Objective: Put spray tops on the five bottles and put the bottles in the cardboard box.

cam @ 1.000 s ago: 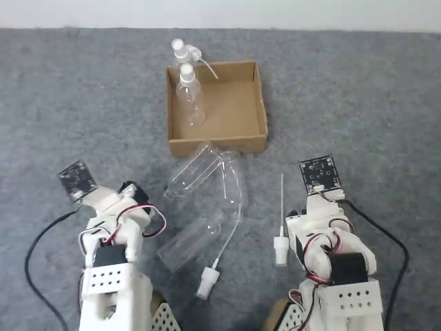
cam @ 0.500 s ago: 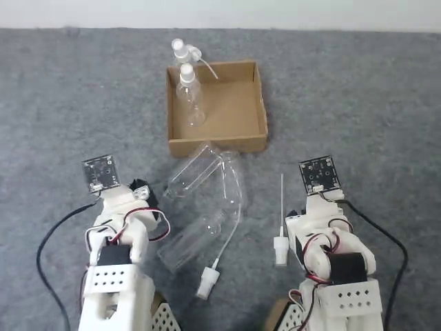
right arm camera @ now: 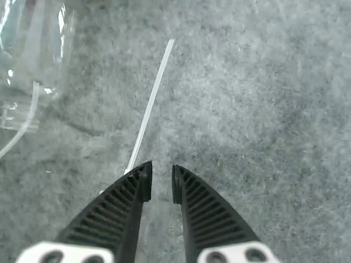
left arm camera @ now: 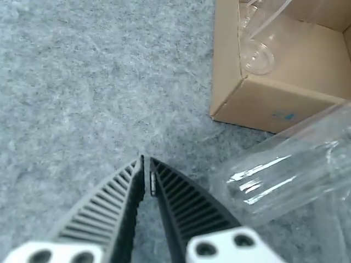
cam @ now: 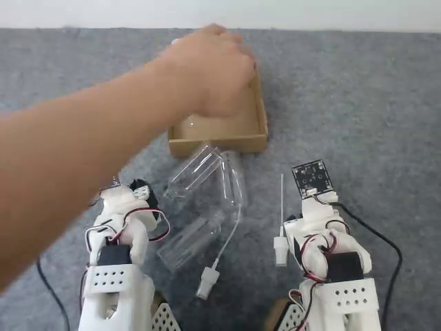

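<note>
A person's hand (cam: 213, 69) reaches into the cardboard box (cam: 220, 146) and covers its far left corner. The left wrist view shows the box (left arm camera: 258, 98) with a clear bottle (left arm camera: 258, 55) inside. Three uncapped clear bottles (cam: 196, 169) (cam: 233, 181) (cam: 189, 241) lie on the carpet in front of the box. Two spray tops with long tubes lie loose, one (cam: 208, 279) by the nearest bottle and one (cam: 280, 247) beside the right arm (cam: 320, 227). My left gripper (left arm camera: 146, 164) is shut and holds nothing, next to a lying bottle (left arm camera: 296, 170). My right gripper (right arm camera: 160, 172) is shut just beside the spray top's tube (right arm camera: 151, 104).
The person's forearm (cam: 83, 152) crosses above the left arm (cam: 124, 221) and hides its wrist camera. Grey carpet (cam: 372, 103) covers the table, and bare carpet lies to the right of the box.
A person's arm has come in from the left and its hand now covers the box and the capped bottles. The left wrist turned in place. The right arm turned slightly left.
</note>
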Available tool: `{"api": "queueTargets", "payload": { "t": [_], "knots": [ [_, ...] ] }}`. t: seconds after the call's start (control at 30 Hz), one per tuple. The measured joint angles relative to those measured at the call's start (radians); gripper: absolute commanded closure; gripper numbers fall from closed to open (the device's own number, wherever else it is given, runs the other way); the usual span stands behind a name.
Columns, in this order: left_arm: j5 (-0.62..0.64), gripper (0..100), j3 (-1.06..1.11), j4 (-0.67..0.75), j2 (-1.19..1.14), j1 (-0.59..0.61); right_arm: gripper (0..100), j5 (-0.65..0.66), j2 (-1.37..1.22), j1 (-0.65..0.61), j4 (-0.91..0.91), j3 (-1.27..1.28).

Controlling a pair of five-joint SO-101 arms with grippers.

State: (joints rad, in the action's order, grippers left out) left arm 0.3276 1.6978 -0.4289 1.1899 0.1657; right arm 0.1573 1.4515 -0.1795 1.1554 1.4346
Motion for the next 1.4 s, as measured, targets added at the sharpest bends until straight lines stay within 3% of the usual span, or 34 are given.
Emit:
{"api": "queueTargets", "payload": {
  "t": [1.4],
  "knots": [
    [0.0,99,0.0,0.0,0.0,0.0,99.1,0.006,0.0,0.006,-0.074,0.0]
  ]
}}
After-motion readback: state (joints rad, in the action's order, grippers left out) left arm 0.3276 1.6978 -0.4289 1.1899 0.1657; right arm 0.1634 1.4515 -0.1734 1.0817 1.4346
